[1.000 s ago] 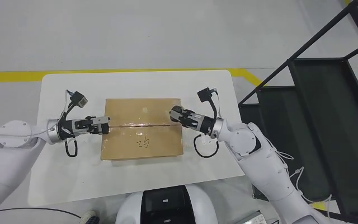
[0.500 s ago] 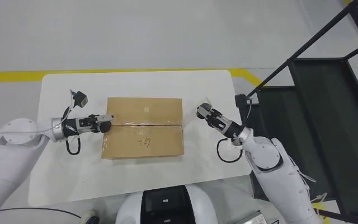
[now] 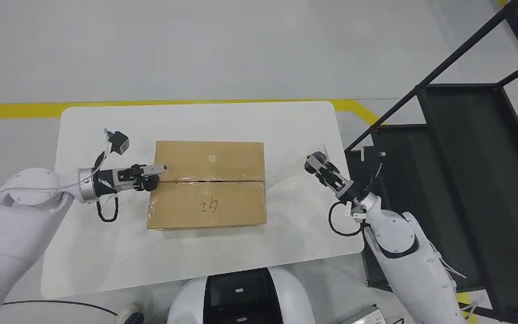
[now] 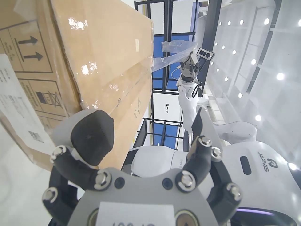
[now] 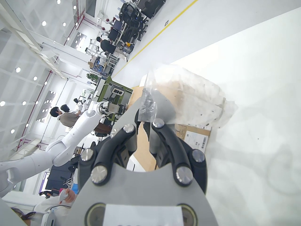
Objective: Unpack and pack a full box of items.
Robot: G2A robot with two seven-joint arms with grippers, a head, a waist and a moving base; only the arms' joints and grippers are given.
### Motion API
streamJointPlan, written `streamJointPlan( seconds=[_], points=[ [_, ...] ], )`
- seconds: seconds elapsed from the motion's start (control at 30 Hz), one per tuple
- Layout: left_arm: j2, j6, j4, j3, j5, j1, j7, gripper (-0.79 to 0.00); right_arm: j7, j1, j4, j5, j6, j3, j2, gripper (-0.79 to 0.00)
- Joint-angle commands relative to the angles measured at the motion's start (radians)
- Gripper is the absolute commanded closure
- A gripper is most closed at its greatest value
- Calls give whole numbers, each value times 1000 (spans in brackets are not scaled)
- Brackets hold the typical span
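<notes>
**Item:** cardboard box (image 3: pixel 206 185), brown, handwritten mark on the lid. Stands mid-table (image 3: pixel 299 130), upright.

**Closure:** both top flaps lie flat and meet at the centre seam (image 3: pixel 202 181). Glossy tape appears still stuck along most of it.

**Clear tape strip** (image 3: pixel 285 174): free of the box's right end, stretched taut through the air towards the right gripper.

**Right gripper** (image 3: pixel 320 166): off the box's right side, above the table, fingers pinched together on the strip's loose end.

**Left gripper** (image 3: pixel 154 174): at the box's left end by the seam, fingers spread wide, holding nothing; one pad (image 4: pixel 93 137) rests against the cardboard.

**Progress:** early, by my reading. Unsealing is under way. Opening the flaps, taking out the contents (hidden) and repacking all remain.
</notes>
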Motion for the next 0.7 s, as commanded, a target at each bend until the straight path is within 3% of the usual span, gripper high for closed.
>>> streamJointPlan(
  seconds=[0.0, 0.67],
  points=[
    [-3, 3, 1, -1, 3, -1, -3, -785, -9, -2, 2, -1, 12, 2, -1, 0],
    [-24, 24, -8, -36, 42, 8, -20, -785, -46, -64, -35, 13, -7, 26, -4, 0]
  ],
)
